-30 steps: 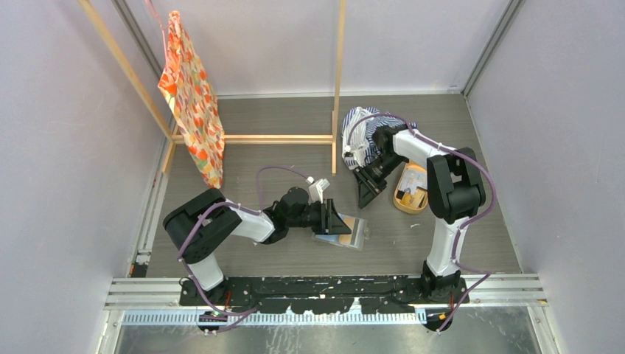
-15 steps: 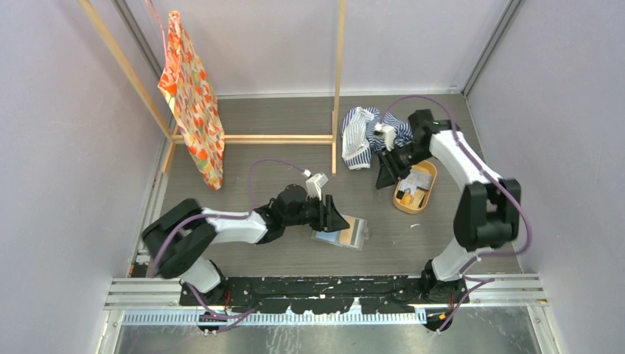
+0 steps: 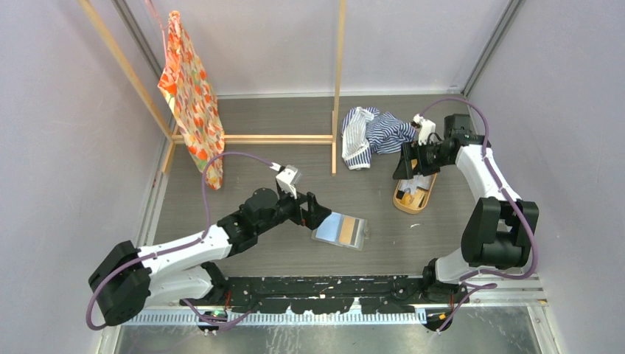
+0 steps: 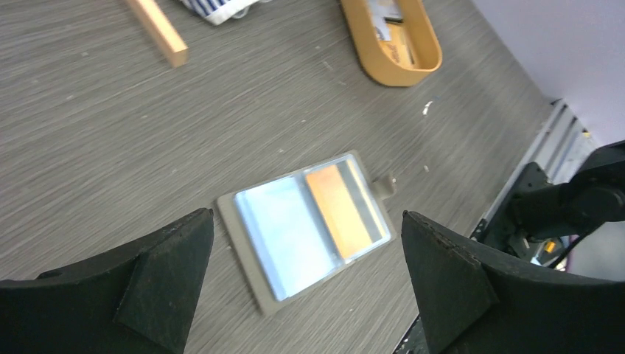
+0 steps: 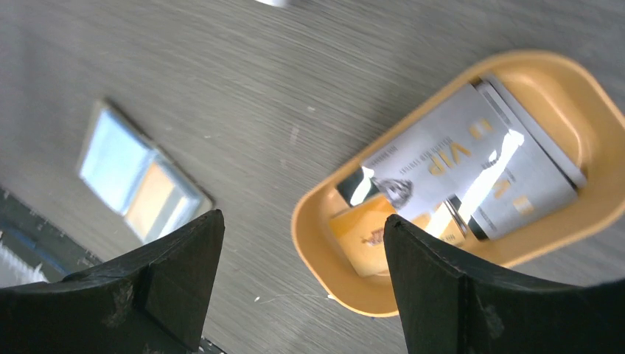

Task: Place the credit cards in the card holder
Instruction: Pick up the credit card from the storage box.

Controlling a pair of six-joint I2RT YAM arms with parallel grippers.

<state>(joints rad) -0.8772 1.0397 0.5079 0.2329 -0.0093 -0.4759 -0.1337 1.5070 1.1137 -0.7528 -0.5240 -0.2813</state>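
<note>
Both grippers gape wide and empty: the left gripper (image 4: 307,221) hovers over the small grey-taupe folding card holder (image 4: 291,236), which lies opened flat on the table (image 4: 110,110), and the right gripper (image 5: 302,221) hangs above the oval orange-tan tray (image 5: 317,243) holding the thin glossy whitish credit cards (image 5: 457,162). Overlapped and flush against the tray wall, the cards may slip, lift in pairs, or drag the tray.

The small grey-taupe folding card holder (image 4: 309,221) lies opened flat at the centre of the left wrist view, showing pale blue and orange faces. Several pale whitish credit cards (image 5: 472,166) overlap inside an oval orange tray (image 5: 589,110), right of the right wrist view.
</note>
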